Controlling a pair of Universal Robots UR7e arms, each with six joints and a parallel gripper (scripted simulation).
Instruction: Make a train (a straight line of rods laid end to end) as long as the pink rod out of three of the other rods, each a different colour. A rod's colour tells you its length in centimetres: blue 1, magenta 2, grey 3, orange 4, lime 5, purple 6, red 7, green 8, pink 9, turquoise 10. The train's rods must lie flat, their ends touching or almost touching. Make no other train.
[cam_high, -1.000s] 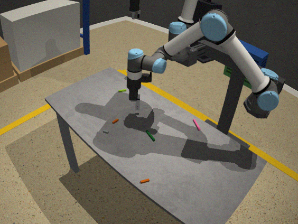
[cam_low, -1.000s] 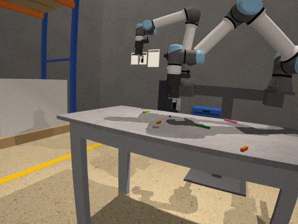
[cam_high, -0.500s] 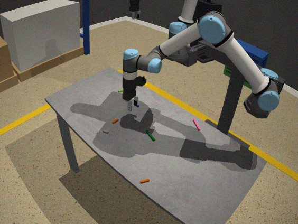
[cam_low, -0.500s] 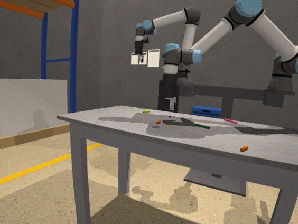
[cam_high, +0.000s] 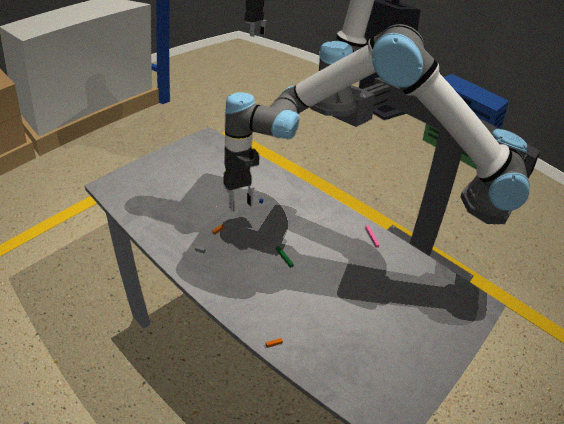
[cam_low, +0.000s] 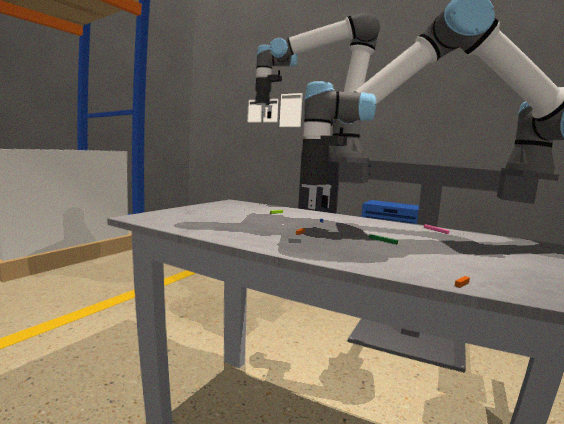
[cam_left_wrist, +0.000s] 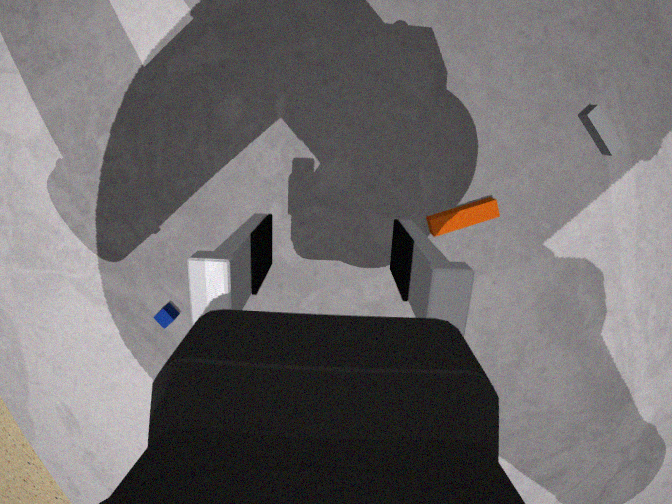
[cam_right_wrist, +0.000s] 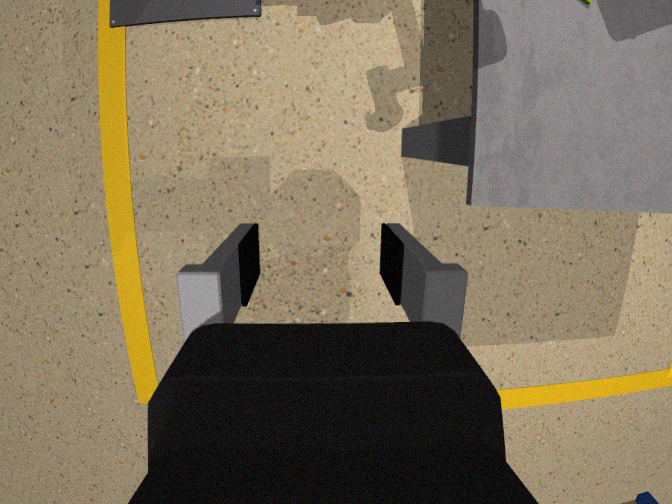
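My left gripper (cam_high: 241, 206) (cam_low: 319, 204) (cam_left_wrist: 332, 242) is open and empty above the table, between a blue rod (cam_high: 261, 200) (cam_low: 321, 220) (cam_left_wrist: 165, 315) and an orange rod (cam_high: 218, 229) (cam_low: 300, 231) (cam_left_wrist: 466, 217). A grey rod (cam_high: 200, 249) (cam_low: 295, 241) (cam_left_wrist: 609, 130) lies beyond the orange one. A lime rod (cam_low: 276, 212) (cam_right_wrist: 586, 1) is hidden by the arm in the top view. A green rod (cam_high: 285, 257) (cam_low: 383, 239), the pink rod (cam_high: 372, 236) (cam_low: 436, 229) and a second orange rod (cam_high: 274, 342) (cam_low: 462, 281) lie apart. No rods touch. My right gripper (cam_high: 257, 31) (cam_right_wrist: 320, 249) is open and empty, off the table.
The grey table (cam_high: 320, 345) (cam_low: 190, 242) (cam_right_wrist: 564, 135) carries the scattered rods. The second orange rod lies near its front edge, the pink rod near the robot's side. The arms' shadows cover much of the middle. The right gripper hangs over the floor beside the table.
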